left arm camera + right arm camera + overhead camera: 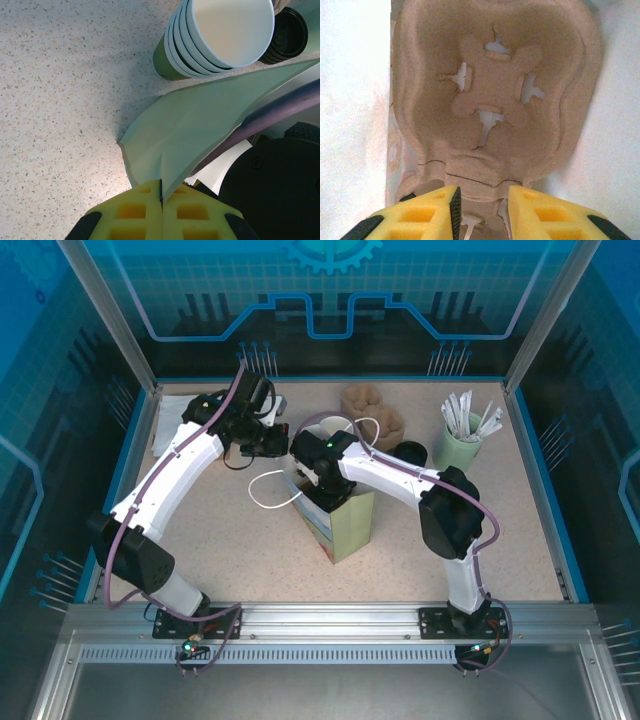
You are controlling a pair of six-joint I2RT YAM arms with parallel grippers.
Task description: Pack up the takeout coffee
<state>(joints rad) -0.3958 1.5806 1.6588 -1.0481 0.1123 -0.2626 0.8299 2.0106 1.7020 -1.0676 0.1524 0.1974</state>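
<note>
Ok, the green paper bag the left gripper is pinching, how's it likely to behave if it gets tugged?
Probably floppy: the paper bag wall curves and creases where the left gripper pinches it. Likely light and apt to tip or slide, standing tall on the table.

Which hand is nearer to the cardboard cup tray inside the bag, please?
Right. The right hand is open, right at the tray; the left hand pinches the edge of the bag.

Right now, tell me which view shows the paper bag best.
Top external: the paper bag stands upright, nearly whole. Left wrist gives its pale green edge pinched by the left gripper; right wrist, its white inner walls.
</note>
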